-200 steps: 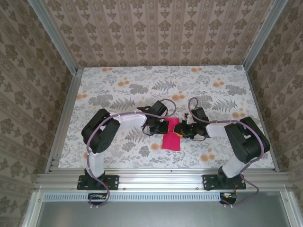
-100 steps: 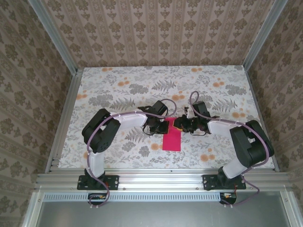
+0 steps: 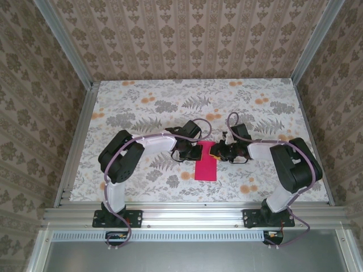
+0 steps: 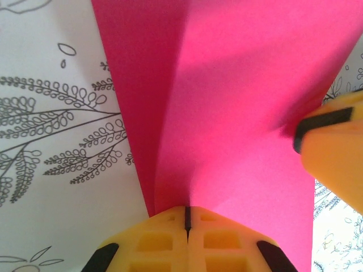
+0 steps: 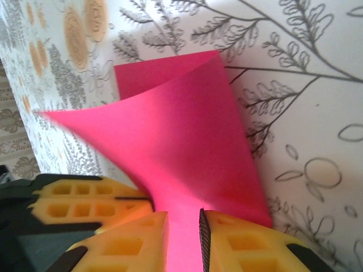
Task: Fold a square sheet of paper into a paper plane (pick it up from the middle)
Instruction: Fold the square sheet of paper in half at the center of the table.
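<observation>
From above, the red sheet of paper (image 3: 206, 165) lies mid-table on the flowered table (image 3: 142, 107), between the two arms. It looks like a narrow strip that runs toward the near edge. The left claw (image 3: 191, 149) and the right claw (image 3: 219, 152) meet at its far end, one on each side and close together.

Seen from the left wrist, the left claw is shut tight, its yellow pads (image 4: 164, 241) meeting on a pinch of the paper's edge. The sheet rises away from them in a soft valley, one flap lifted off the table. A yellow finger of the right claw presses the paper at the right.

From the right wrist, the right claw's jaws are part open with the paper running between them, so it does not have hold. The sheet curls in a loose loop, not flattened. The left claw sits just beside it.

I'd say the first fold is not yet made: the far end is only lifted and curled and no sharp crease is set. The next move calls for bringing the paper over, squaring the edges and pressing along the fold without tugging the thin paper.
</observation>
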Robot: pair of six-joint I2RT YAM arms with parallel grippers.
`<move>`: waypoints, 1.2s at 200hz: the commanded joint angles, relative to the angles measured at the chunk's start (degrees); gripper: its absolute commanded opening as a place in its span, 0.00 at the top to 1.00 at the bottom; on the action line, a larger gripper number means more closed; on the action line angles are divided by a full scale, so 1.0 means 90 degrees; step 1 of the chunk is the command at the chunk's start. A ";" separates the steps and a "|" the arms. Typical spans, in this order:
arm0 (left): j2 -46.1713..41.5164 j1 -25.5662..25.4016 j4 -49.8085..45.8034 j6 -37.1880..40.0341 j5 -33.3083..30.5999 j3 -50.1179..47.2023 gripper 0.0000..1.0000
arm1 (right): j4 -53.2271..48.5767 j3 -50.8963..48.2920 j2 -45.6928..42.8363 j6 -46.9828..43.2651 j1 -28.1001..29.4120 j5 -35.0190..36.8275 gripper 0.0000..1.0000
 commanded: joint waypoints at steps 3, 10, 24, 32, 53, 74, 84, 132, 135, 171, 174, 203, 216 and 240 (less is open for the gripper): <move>0.0254 -0.0053 -0.0537 0.0191 -0.0279 -0.0021 1.00 | -0.0617 0.0421 -0.0399 -0.0196 -0.0035 0.0116 0.76; 0.0254 -0.0050 -0.0534 0.0191 -0.0283 -0.0009 1.00 | -0.0782 0.0514 -0.0370 -0.0289 -0.0045 0.0209 0.76; 0.0252 -0.0055 -0.0533 0.0184 -0.0273 0.0006 1.00 | -0.0908 0.0673 -0.0183 -0.0432 -0.0062 0.0227 0.76; 0.0255 -0.0055 -0.0534 0.0180 -0.0274 0.0003 1.00 | -0.0916 0.0749 -0.0032 -0.0472 -0.0064 0.0202 0.77; 0.0253 -0.0054 -0.0539 0.0191 -0.0260 0.0014 1.00 | -0.0844 0.0832 0.0340 -0.0508 -0.0062 0.0132 0.77; 0.0251 -0.0054 -0.0544 0.0182 -0.0273 0.0003 1.00 | -0.0871 0.0805 0.0617 -0.0541 -0.0074 0.0310 0.77; 0.0241 -0.0054 -0.0544 0.0181 -0.0274 -0.0011 1.00 | -0.0938 0.0791 0.0702 -0.0582 -0.0076 0.0438 0.77; 0.0204 -0.0053 -0.0551 0.0179 -0.0303 -0.0079 1.00 | -0.1123 0.0999 0.0347 -0.0592 -0.0098 0.0321 0.77; 0.0201 -0.0056 -0.0548 0.0176 -0.0303 -0.0075 1.00 | -0.1134 0.1037 0.0310 -0.0579 -0.0108 0.0304 0.76; 0.0196 -0.0054 -0.0533 0.0171 -0.0284 -0.0070 1.00 | -0.1099 0.1222 0.0414 -0.0644 -0.0288 0.0324 0.77; 0.0196 -0.0052 -0.0533 0.0171 -0.0287 -0.0070 1.00 | -0.1089 0.1222 0.0457 -0.0642 -0.0304 0.0306 0.77; 0.0206 -0.0053 -0.0549 0.0184 -0.0291 -0.0069 1.00 | -0.0951 0.1193 0.0829 -0.0685 -0.0358 0.0383 0.77; 0.0191 -0.0050 -0.0543 0.0188 -0.0279 -0.0074 1.00 | -0.0951 0.1148 0.0984 -0.0722 -0.0400 0.0554 0.77; 0.0177 -0.0059 -0.0559 0.0194 -0.0292 -0.0120 1.00 | -0.1054 0.1131 0.1142 -0.0770 -0.0474 0.0746 0.77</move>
